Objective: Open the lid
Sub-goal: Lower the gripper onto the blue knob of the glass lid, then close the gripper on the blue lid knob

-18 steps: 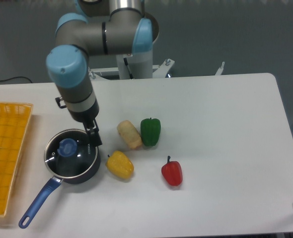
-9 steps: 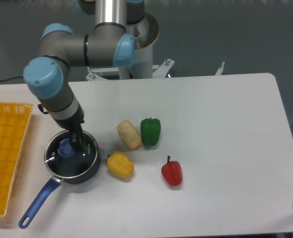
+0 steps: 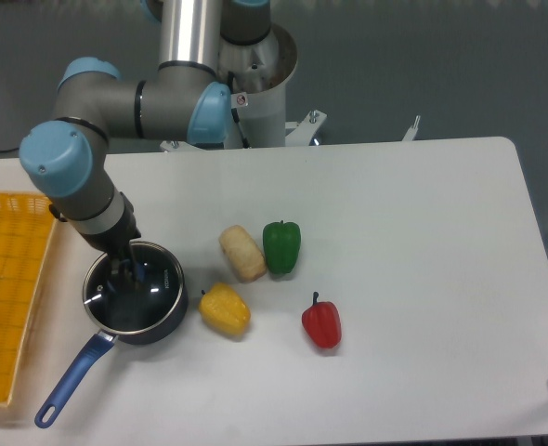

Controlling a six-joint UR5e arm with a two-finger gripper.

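The round clear glass lid [image 3: 142,299] sits flat on the dark blue saucepan [image 3: 174,311] at the table's left front. The pan's long blue handle [image 3: 70,381] points to the front left. My gripper [image 3: 125,270] reaches down onto the middle of the lid, where the blue knob is. The fingers and wrist hide the knob. I cannot tell whether the fingers are closed on it.
A yellow pepper [image 3: 225,309] lies just right of the pan. A beige vegetable [image 3: 242,252], a green pepper [image 3: 281,245] and a red pepper [image 3: 321,322] lie further right. A yellow basket [image 3: 9,279] stands at the left edge.
My gripper has moved left from the pan's right rim to over the lid's centre and has come down, now covering the blue knob. The lid and the pan have not moved.
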